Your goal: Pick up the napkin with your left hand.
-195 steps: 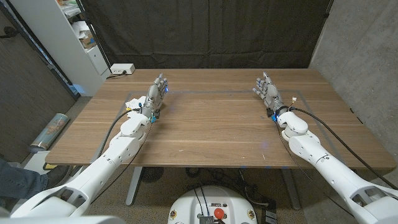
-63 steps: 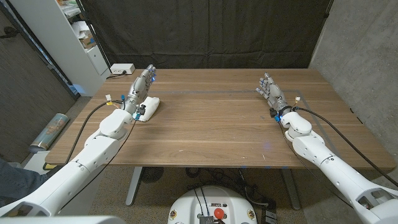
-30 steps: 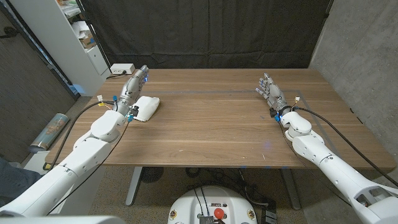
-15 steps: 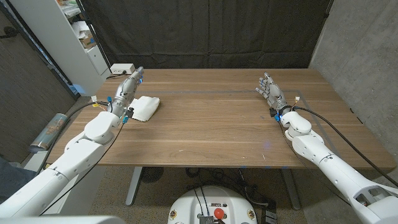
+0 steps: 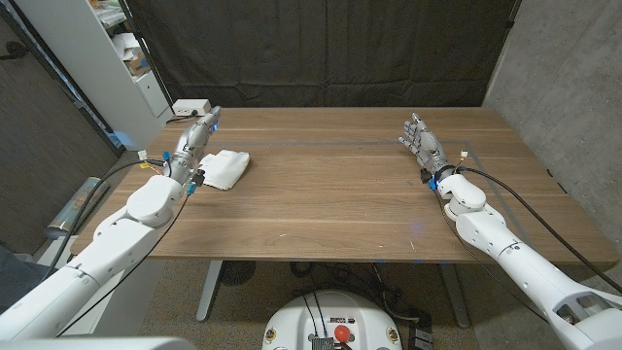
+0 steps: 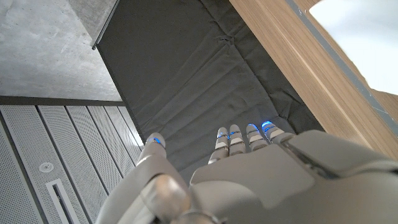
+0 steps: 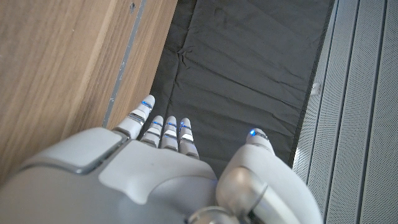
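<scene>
White folded cloth napkin (image 5: 224, 168) lies near the wooden table's (image 5: 330, 204) left edge. Just beside it the left hand (image 5: 192, 148) hangs with fingers straight, gripping nothing, probably drawing back from the napkin. Well apart, the right hand (image 5: 420, 142) waits, fingers spread.

Wooden worktop (image 5: 330, 194) with a dark line near its far edge, black curtain (image 5: 321, 49) behind it, white box (image 5: 190, 107) on the far left corner, white shelf unit (image 5: 117, 58) at left, grey concrete wall (image 5: 564, 78) at right
</scene>
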Robot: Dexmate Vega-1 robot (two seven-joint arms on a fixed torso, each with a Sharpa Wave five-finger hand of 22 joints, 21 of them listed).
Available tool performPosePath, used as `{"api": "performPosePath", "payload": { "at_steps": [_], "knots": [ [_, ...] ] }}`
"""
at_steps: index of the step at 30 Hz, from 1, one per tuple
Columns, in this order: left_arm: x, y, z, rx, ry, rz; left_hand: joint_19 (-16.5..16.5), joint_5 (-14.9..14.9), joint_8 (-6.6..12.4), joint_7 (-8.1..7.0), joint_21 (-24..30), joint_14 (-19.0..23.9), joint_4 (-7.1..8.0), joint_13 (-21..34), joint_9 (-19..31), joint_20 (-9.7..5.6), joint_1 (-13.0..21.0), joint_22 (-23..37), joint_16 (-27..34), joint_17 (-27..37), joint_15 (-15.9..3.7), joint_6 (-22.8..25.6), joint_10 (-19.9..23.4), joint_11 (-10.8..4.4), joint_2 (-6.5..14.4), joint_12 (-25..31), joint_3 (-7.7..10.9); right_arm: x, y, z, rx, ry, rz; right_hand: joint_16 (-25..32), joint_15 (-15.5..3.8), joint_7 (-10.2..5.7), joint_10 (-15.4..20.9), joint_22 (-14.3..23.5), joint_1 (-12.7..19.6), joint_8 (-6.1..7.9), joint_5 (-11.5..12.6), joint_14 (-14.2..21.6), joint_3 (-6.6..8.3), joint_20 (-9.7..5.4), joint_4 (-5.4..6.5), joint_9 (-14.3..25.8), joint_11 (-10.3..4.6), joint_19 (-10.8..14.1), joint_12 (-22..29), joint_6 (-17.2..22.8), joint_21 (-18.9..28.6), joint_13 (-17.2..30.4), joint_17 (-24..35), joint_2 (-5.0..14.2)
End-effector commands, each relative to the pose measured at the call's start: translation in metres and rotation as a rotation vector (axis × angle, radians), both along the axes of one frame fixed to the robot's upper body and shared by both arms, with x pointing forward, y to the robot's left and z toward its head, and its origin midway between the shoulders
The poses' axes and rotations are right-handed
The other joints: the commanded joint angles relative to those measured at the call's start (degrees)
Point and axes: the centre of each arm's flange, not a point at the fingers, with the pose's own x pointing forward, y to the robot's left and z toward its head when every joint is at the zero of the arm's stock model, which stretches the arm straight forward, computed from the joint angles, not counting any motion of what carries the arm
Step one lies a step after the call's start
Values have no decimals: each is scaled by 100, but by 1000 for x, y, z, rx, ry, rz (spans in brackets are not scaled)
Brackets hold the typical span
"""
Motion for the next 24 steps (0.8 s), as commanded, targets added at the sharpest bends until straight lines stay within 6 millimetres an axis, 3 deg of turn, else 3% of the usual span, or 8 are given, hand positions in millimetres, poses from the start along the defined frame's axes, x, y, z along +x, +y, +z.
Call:
{"api": "performPosePath", "payload": {
  "at_steps": [1, 24],
  "knots": [
    [-4, 5, -1, 23, -4, 48, -14, -5, 8, 8, 6, 12, -39, 26, 20, 26, 75, 15, 12, 12, 20, 19, 0, -8, 7, -6, 33, -3, -1, -3, -5, 11, -9, -12, 0, -25, 29, 26, 56, 2, 13, 41, 0, 16, -13, 31, 3, 39, -11, 41, 2, 18, 20, 6],
    [-11, 16, -2, 15, -23, 129, -28, -9, 21, -6, 1, 33, -100, 28, 22, 39, 199, 14, 12, 10, -6, 66, 35, -30, 21, -3, 65, 1, 2, -5, -11, 19, 1, -11, -2, -29, 41, 26, 58, 2, 7, 56, -14, 28, -17, 32, 8, 44, -10, 51, 0, 18, 22, 12]
  ]
}}
